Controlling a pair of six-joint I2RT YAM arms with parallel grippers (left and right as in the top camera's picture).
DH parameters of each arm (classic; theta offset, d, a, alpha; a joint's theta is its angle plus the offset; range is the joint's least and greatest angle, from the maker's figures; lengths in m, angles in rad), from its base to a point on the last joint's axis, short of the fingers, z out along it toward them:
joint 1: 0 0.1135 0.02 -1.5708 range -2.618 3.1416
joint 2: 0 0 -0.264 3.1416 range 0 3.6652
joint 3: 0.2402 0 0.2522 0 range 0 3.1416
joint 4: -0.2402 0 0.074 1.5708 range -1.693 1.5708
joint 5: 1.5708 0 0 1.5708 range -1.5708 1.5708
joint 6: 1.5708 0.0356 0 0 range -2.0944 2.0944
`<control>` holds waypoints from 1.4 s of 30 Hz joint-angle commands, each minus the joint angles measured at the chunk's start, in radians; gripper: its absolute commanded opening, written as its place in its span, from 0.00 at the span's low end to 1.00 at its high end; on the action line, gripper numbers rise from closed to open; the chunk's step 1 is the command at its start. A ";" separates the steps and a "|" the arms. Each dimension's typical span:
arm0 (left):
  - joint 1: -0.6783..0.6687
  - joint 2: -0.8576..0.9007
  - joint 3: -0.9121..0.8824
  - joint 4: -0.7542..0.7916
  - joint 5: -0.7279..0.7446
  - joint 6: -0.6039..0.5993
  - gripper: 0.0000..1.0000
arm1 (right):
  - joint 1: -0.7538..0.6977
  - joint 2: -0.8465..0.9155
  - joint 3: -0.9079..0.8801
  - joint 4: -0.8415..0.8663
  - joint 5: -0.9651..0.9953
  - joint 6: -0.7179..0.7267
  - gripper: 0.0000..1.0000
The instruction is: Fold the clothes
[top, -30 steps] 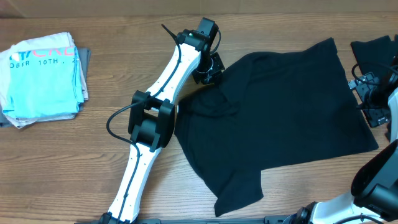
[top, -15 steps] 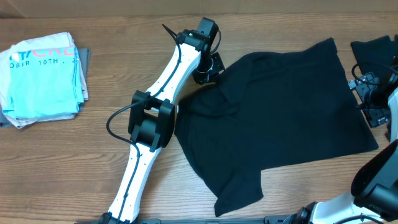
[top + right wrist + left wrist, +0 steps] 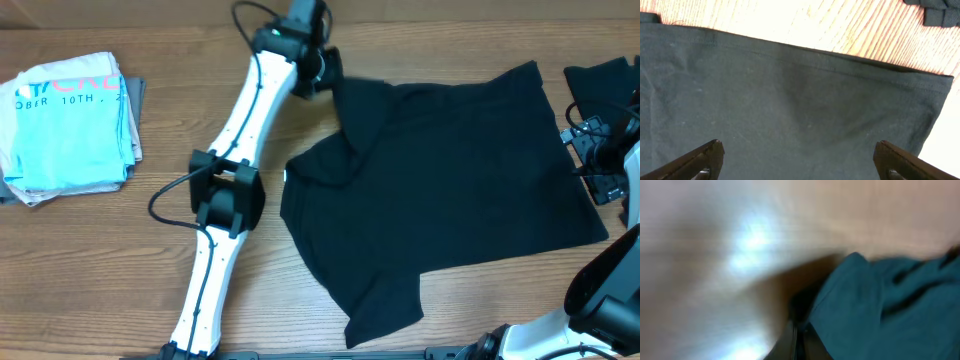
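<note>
Overhead: one black shirt (image 3: pixel 450 180), left tool (image 3: pixel 325 73) clenching it, right tool (image 3: pixel 797 147) spread wide.

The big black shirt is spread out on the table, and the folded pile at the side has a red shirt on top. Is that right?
Not quite. The shirt on top of the folded pile is light blue, not red. The overhead view shows it. The black shirt is indeed spread out on the table.
</note>
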 commanded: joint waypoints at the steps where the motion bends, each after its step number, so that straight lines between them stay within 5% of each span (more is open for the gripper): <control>1: 0.056 -0.011 0.037 0.031 -0.126 0.108 0.04 | 0.000 -0.004 0.008 0.004 0.001 -0.004 1.00; 7: 0.105 -0.008 0.016 0.172 -0.332 0.195 0.11 | 0.000 -0.004 0.008 0.004 0.001 -0.004 1.00; 12: 0.116 -0.008 -0.025 0.366 -0.328 0.305 0.67 | 0.000 -0.004 0.008 0.004 0.001 -0.004 1.00; 15: 0.116 -0.008 -0.043 0.446 -0.328 0.347 0.81 | 0.000 -0.004 0.008 0.004 0.001 -0.004 1.00; 18: 0.116 -0.014 -0.034 0.446 -0.324 0.364 0.76 | 0.000 -0.004 0.008 0.004 0.001 -0.004 1.00; 20: 0.116 -0.025 -0.024 0.393 -0.296 0.363 0.62 | 0.000 -0.003 0.008 0.004 0.001 -0.004 1.00; 21: 0.114 -0.031 -0.020 0.353 -0.269 0.359 0.50 | 0.000 -0.004 0.008 0.004 0.001 -0.004 1.00; 23: 0.112 -0.036 -0.020 0.262 -0.206 0.315 0.05 | 0.000 -0.004 0.008 0.004 0.001 -0.004 1.00; 27: 0.111 -0.015 -0.029 0.127 -0.121 0.232 0.04 | 0.000 -0.004 0.008 0.004 0.001 -0.004 1.00; 42: 0.077 0.128 -0.054 0.160 -0.105 0.201 0.04 | 0.000 -0.004 0.008 0.004 0.001 -0.004 1.00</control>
